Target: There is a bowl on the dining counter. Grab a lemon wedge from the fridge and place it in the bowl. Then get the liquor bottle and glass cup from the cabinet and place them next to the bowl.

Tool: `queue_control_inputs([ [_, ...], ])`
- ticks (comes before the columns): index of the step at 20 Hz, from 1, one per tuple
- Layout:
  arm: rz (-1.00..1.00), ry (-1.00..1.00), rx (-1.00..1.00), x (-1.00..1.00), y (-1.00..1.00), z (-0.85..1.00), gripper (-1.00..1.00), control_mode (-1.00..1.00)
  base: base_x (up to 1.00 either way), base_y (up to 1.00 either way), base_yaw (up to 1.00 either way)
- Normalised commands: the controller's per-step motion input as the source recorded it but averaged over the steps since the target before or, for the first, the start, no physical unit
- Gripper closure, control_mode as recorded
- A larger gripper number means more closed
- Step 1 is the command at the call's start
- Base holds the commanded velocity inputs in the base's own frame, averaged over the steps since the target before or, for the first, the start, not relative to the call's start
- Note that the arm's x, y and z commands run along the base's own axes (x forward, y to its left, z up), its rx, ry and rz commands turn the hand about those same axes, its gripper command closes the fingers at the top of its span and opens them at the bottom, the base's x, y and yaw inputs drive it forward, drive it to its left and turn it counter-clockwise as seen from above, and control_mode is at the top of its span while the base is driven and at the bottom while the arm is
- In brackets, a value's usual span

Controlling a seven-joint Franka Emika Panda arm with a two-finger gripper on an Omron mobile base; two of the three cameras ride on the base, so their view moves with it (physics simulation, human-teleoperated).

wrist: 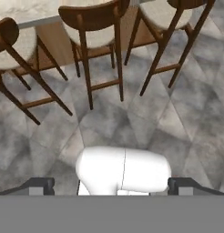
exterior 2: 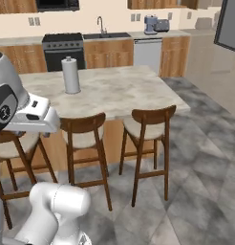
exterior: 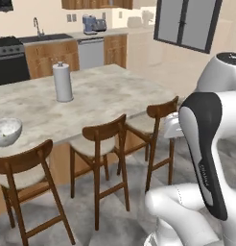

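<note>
Underfoot, a floor (wrist: 186, 113) of mottled grey stone-look tiles laid on the diagonal. Along the far wall, wooden cabinets (exterior 2: 107, 52), a black stove (exterior 2: 63, 50), a pale dishwasher (exterior 2: 148, 53) and a sink with a curved tap (exterior 2: 101, 26). In the middle, a broad bench (exterior: 105, 101) with a pale marbled top and wooden sides. Against its near edge, three dark-wood stools (exterior: 103, 158) with curved backrests, slim legs and cream padded seats. Upright on the bench top, well apart from the edge, a tall white roll of paper towel (exterior: 63, 82) on a holder. At the left end of the bench, near its front edge, a rounded, speckled grey-white bowl (exterior: 6, 131), nothing visible inside. Claw (wrist: 112, 186) spread wide and gripping nothing, dark tips far apart, aimed down at the floor before the stools. Small writing on the arm's dark band, too blurred to read.
</note>
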Motion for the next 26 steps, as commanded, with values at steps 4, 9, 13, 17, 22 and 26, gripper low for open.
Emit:
queue_control_inputs([
  [4, 0.00, 0.00, 0.00, 0.00, 0.00, 0.00, -1.00, 1.00, 0.46, -1.00, 0.04],
  [9, 0.00, 0.00, 0.00, 0.00, 0.00, 0.00, -1.00, 1.00, 0.53, -1.00, 0.05],
  [13, 0.00, 0.00, 0.00, 0.00, 0.00, 0.00, -1.00, 1.00, 0.46, -1.00, 0.01],
  [17, 0.00, 0.00, 0.00, 0.00, 0.00, 0.00, -1.00, 1.00, 0.46, -1.00, 0.01],
  [22, 0.00, 0.00, 0.00, 0.00, 0.00, 0.00, -1.00, 1.00, 0.56, -1.00, 0.02],
  [26, 0.00, 0.00, 0.00, 0.00, 0.00, 0.00, -1.00, 1.00, 0.68, -1.00, 0.04],
])
